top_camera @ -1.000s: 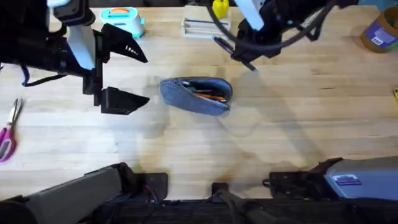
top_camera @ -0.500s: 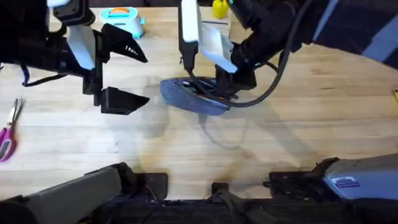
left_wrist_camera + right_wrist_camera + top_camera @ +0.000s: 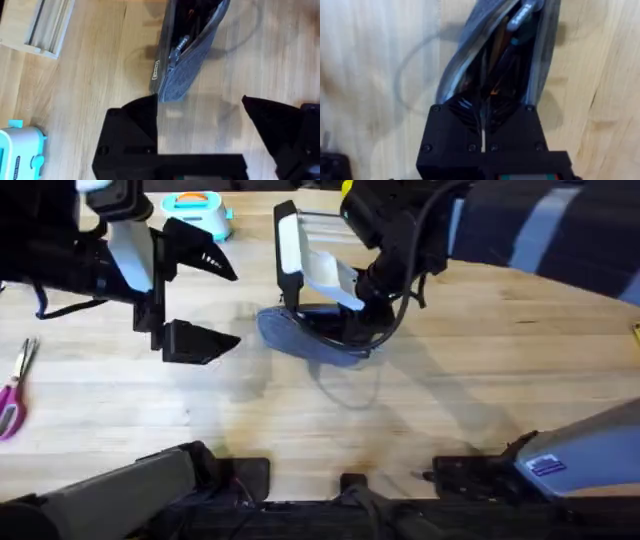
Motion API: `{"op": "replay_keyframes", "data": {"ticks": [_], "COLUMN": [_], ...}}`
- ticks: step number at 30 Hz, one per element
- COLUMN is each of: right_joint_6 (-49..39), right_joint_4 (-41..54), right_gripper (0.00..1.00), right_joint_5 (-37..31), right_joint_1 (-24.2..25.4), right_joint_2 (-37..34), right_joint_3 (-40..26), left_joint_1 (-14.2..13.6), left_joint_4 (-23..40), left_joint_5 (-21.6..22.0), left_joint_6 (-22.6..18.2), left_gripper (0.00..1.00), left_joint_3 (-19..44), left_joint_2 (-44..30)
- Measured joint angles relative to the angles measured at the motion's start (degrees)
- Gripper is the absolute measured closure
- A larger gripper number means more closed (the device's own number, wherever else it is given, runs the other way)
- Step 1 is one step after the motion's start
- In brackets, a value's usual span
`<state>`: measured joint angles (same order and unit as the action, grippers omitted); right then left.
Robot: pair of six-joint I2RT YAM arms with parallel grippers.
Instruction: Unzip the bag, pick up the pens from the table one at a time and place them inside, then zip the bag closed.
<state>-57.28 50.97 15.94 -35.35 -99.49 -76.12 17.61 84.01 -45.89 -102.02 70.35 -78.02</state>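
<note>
From my left wrist camera I see the left gripper (image 3: 200, 125) with its black fingers (image 3: 132, 130) spread wide over the table (image 3: 90, 75). The bag (image 3: 187, 55) lies just beyond them, zip gaping, silver pull (image 3: 180, 44) showing — a pale wooden tray (image 3: 42, 27) and a turquoise toy (image 3: 20, 152) sit off to one side.

Wooden table (image 3: 480, 380): denim bag (image 3: 300, 338), pink scissors (image 3: 12, 395), blue toy (image 3: 197, 210).
</note>
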Motion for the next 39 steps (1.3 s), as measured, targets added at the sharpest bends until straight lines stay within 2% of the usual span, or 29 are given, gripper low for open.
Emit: {"op": "replay_keyframes", "data": {"ticks": [6,13,21,23,26,28,29,31,39], "right_joint_6": [-0.2,-0.3,-0.2,-0.3,-0.2,-0.2,-0.4,-0.4,-0.4], "right_joint_4": [-5.6,-12.2,-12.6,-12.5,-12.4,-12.3,-12.3,-12.2,-12.2], "right_gripper": [0.971,0.968,0.948,0.829,0.435,0.137,0.037,0.007,0.005], "right_joint_5": [0.0,0.0,0.1,0.1,0.1,0.1,0.1,0.1,0.1], "right_joint_1": [-0.5,-3.7,-4.2,-4.2,-4.2,-4.2,-4.2,-4.2,-4.2], "right_joint_2": [-2.2,-2.2,-2.2,-2.2,-2.2,-2.2,-2.2,-2.2,-2.2], "right_joint_3": [0.0,0.0,0.0,0.0,0.0,0.0,0.0,0.0,0.0], "left_joint_1": [0.0,0.0,0.0,0.0,0.0,0.0,0.0,0.0,0.0], "left_joint_4": [0.0,0.0,0.0,0.0,0.0,0.0,0.0,0.0,0.0], "left_joint_5": [0.0,0.0,0.0,0.0,0.0,0.0,0.0,0.0,0.0], "left_joint_6": [0.0,0.0,0.0,0.0,0.0,0.0,0.0,0.0,0.0], "left_gripper": [0.008,0.008,0.008,0.008,0.007,0.008,0.008,0.007,0.007], "left_joint_3": [0.0,0.0,0.0,0.0,0.0,0.0,0.0,0.0,0.0], "left_joint_2": [0.0,0.0,0.0,0.0,0.0,0.0,0.0,0.0,0.0]}}
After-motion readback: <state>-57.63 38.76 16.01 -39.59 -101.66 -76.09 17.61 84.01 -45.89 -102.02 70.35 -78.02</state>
